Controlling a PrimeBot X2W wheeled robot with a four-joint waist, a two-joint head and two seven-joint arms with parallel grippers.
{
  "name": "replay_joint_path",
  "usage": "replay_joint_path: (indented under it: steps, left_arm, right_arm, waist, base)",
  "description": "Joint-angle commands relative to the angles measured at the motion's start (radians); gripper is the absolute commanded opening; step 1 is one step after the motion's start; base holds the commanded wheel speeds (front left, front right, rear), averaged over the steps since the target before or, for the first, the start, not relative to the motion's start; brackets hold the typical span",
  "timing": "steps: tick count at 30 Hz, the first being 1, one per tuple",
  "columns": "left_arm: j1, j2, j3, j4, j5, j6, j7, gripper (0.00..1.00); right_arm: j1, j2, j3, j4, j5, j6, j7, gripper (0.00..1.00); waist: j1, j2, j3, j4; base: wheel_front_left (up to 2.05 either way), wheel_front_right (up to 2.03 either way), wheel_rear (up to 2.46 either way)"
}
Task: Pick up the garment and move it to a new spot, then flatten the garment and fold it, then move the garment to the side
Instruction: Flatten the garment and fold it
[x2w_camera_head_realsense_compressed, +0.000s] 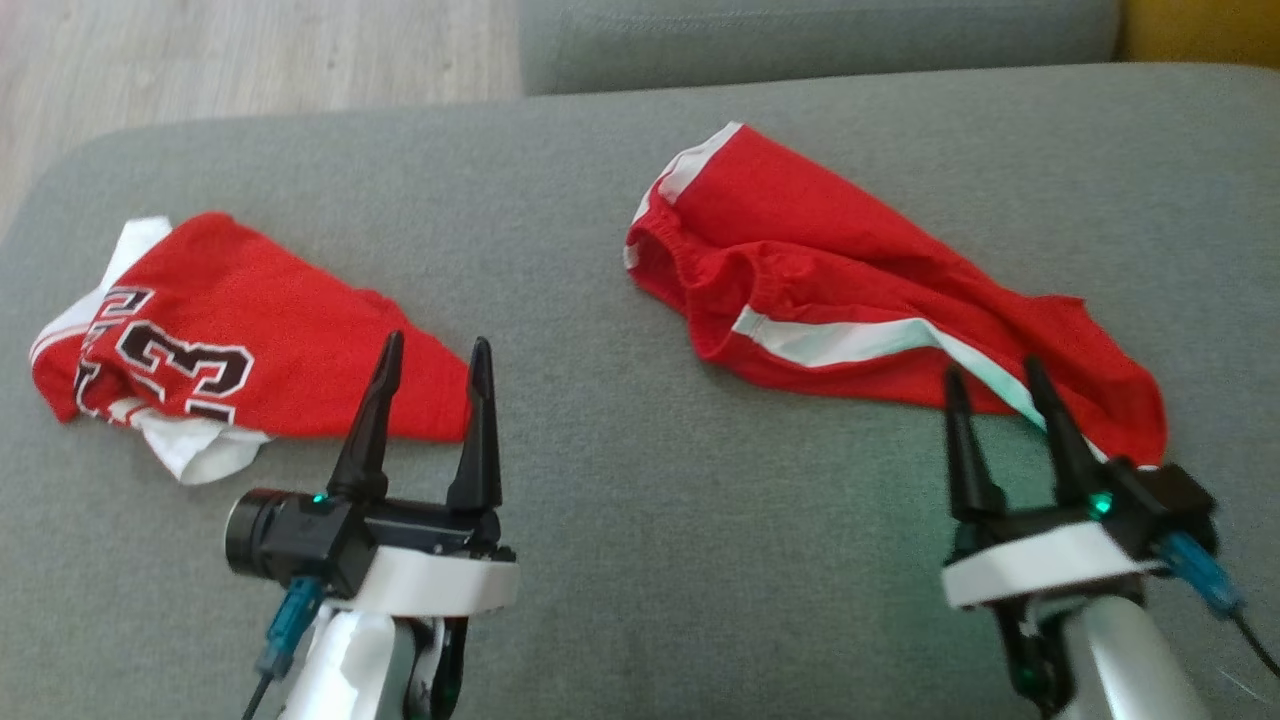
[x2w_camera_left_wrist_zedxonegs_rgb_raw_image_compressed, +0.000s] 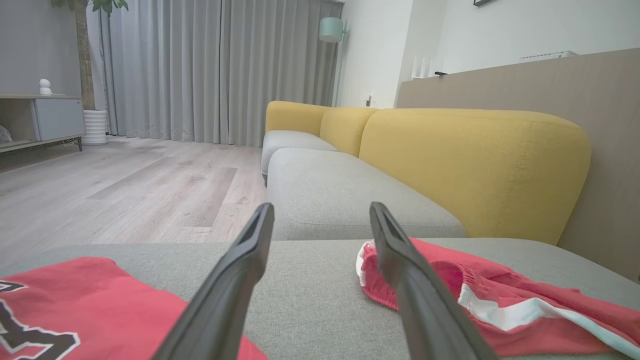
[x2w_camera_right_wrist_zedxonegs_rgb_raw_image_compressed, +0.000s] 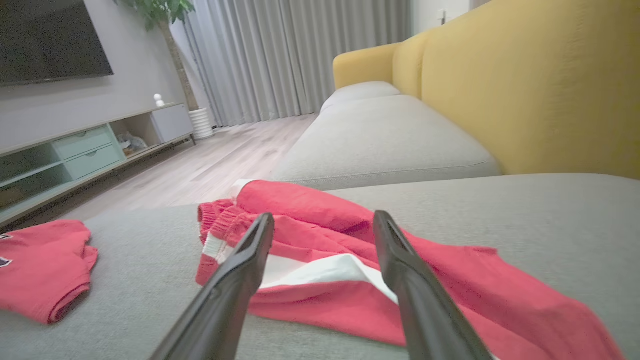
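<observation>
The grey sofa seat (x2w_camera_head_realsense_compressed: 640, 520) carried everything, with a yellow backrest (x2w_camera_right_wrist_zedxonegs_rgb_raw_image_compressed: 525, 85) along its far right side and wooden floor (x2w_camera_left_wrist_zedxonegs_rgb_raw_image_compressed: 125, 190) beyond its left end.

The shorts (x2w_camera_head_realsense_compressed: 800, 290), red with a white side stripe, lay crumpled on the right half of the seat. They ran from the waistband near the middle of the far edge down to a leg hem close to the near right corner. A red jersey (x2w_camera_head_realsense_compressed: 290, 340) with a dark number lay bunched near the seat's left edge, well apart from the shorts.

The right gripper (x2w_camera_head_realsense_compressed: 993, 368) stood spread wide with nothing between its fingers. It pointed at the near edge of the shorts, where the white stripe ran. In the head view its tips overlapped that edge, and in the right wrist view the cloth lay just ahead of and below the fingers. Whether they touched the fabric could not be told.

The left gripper (x2w_camera_head_realsense_compressed: 435, 345) was also fully spread and empty, at the jersey's right edge, with the shorts off to its right.
</observation>
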Motion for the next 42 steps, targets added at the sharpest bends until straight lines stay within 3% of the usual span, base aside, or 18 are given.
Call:
replay_joint_path:
  steps: [1, 10, 17, 26, 27, 28, 29, 37, 42]
  left_arm:
    - [-0.055, -0.001, 0.021, -0.029, -0.009, -0.003, -0.006, 1.0]
    - [-0.084, -0.001, -0.008, -0.018, -0.023, -0.004, -0.006, 1.0]
    - [-0.103, -0.001, -0.04, -0.01, -0.042, 0.004, -0.006, 1.0]
    - [-0.105, -0.001, -0.05, -0.014, -0.047, 0.013, -0.006, 1.0]
    - [-0.105, -0.001, -0.05, -0.015, -0.047, 0.013, -0.006, 1.0]
    - [-0.105, -0.001, -0.049, -0.014, -0.047, 0.013, -0.006, 1.0]
    - [-0.105, -0.001, -0.049, -0.013, -0.047, 0.014, -0.006, 1.0]
    - [-0.107, -0.001, -0.046, -0.009, -0.045, 0.011, -0.006, 1.0]
    - [-0.095, -0.001, -0.037, -0.009, -0.041, 0.007, -0.006, 1.0]
  right_arm:
    - [-0.068, -0.004, 0.056, -0.013, -0.011, -0.001, -0.004, 1.0]
    - [-0.216, -0.004, 0.201, 0.106, 0.022, -0.001, 0.106, 1.0]
    - [-0.334, -0.004, 0.179, 0.263, 0.008, -0.001, 0.154, 1.0]
    - [-0.402, -0.004, 0.141, 0.392, -0.015, -0.001, 0.146, 1.0]
    - [-0.407, -0.004, 0.143, 0.401, -0.012, -0.001, 0.144, 0.84]
    - [-0.411, -0.004, 0.147, 0.409, -0.008, -0.001, 0.141, 0.08]
    - [-0.415, -0.004, 0.153, 0.416, -0.002, -0.001, 0.137, 0.0]
    - [-0.434, -0.004, 0.23, 0.437, 0.062, -0.001, 0.102, 0.0]
    - [-0.413, -0.004, 0.346, 0.397, 0.134, -0.001, 0.108, 0.0]
  waist:
    - [0.0, 0.0, 0.023, 0.02]
    - [0.0, 0.0, 0.074, 0.084]
    - [0.0, 0.0, 0.092, 0.147]
    - [0.0, 0.0, 0.104, 0.173]
    - [0.0, 0.0, 0.105, 0.172]
    - [0.0, 0.0, 0.105, 0.172]
    - [0.0, 0.0, 0.106, 0.17]
    - [0.0, 0.0, 0.099, 0.155]
    - [0.0, 0.0, 0.076, 0.136]
  base:
    - [0.0, 0.0, 0.0]
    - [0.0, 0.0, 0.0]
    - [0.0, 0.0, 0.0]
    - [0.0, 0.0, 0.0]
    - [0.0, 0.0, 0.0]
    - [0.0, 0.0, 0.0]
    - [0.0, 0.0, 0.0]
    - [0.0, 0.0, 0.0]
    - [0.0, 0.0, 0.0]
